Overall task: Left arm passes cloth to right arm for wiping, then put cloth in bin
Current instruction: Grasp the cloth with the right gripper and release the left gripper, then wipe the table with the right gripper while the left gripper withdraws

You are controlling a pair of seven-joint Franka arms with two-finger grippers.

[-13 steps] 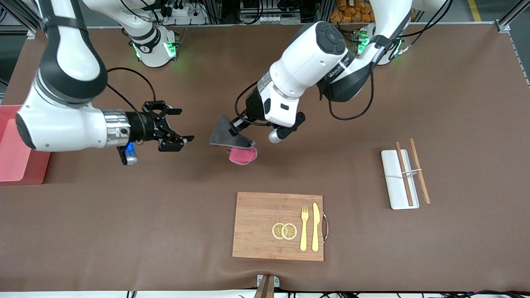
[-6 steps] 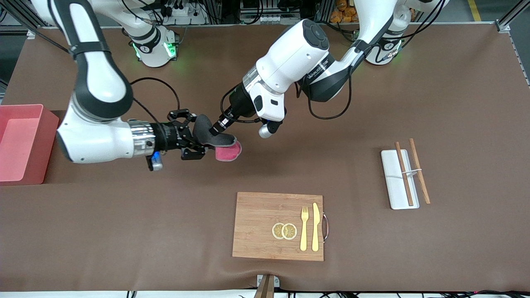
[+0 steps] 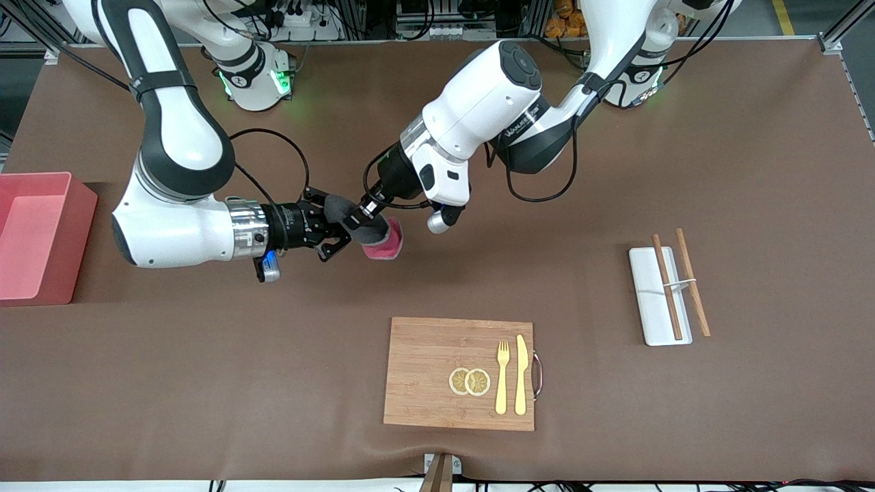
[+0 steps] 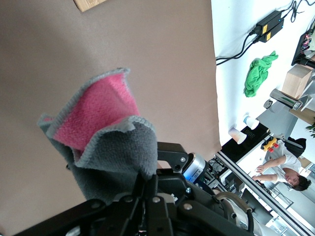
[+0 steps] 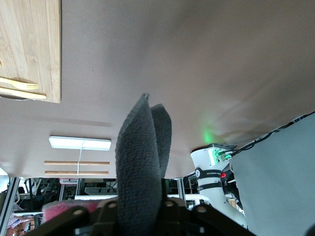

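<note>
Mid-table, above the brown surface, the cloth (image 3: 374,232) hangs between two grippers — grey side up, pink fold drooping below. The left gripper (image 3: 356,218), reaching down from the left arm, is clamped on the cloth's grey edge. The right gripper (image 3: 335,232), pointing in level from the right arm's end of the table, is closing its fingers on the grey fold, as the right wrist view shows (image 5: 142,162). In the left wrist view the cloth (image 4: 106,142) bunches up from shut fingers. The bin (image 3: 41,236) stands at the right arm's end of the table, well apart from the cloth. A wooden board (image 3: 459,373) with fork and knife lies nearer the front camera — a white tray (image 3: 657,296) with chopsticks sits toward the left arm's end.
</note>
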